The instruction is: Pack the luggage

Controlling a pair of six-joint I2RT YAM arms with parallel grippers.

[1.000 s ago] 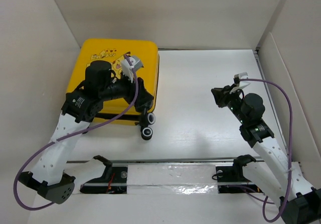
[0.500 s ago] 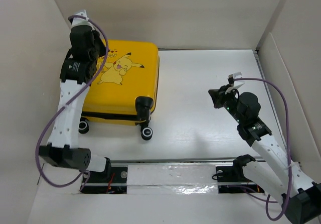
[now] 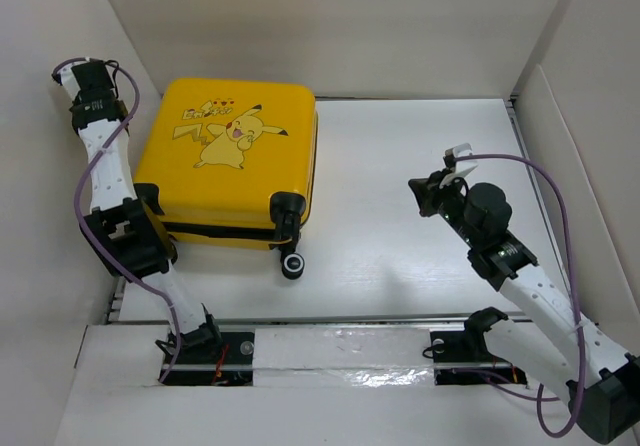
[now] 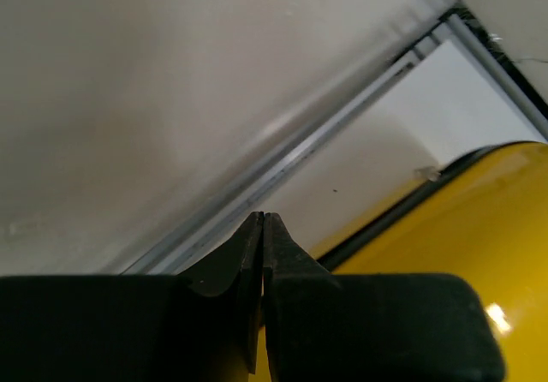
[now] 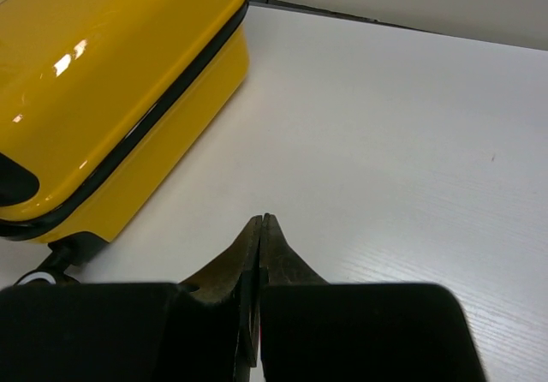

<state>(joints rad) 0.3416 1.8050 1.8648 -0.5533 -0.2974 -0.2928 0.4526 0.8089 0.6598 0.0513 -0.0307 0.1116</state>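
Now yellow Pikachu luggage (image 3: 231, 164) lies closed, w/ black wheels.

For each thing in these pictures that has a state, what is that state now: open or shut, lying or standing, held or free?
Yellow hard-shell suitcase with a Pikachu print: closed, lying flat on the white table, held by nothing.
Left end effector: shut, empty, clear of the suitcase.
Right end effector: shut, empty, above the table, right of the suitcase.
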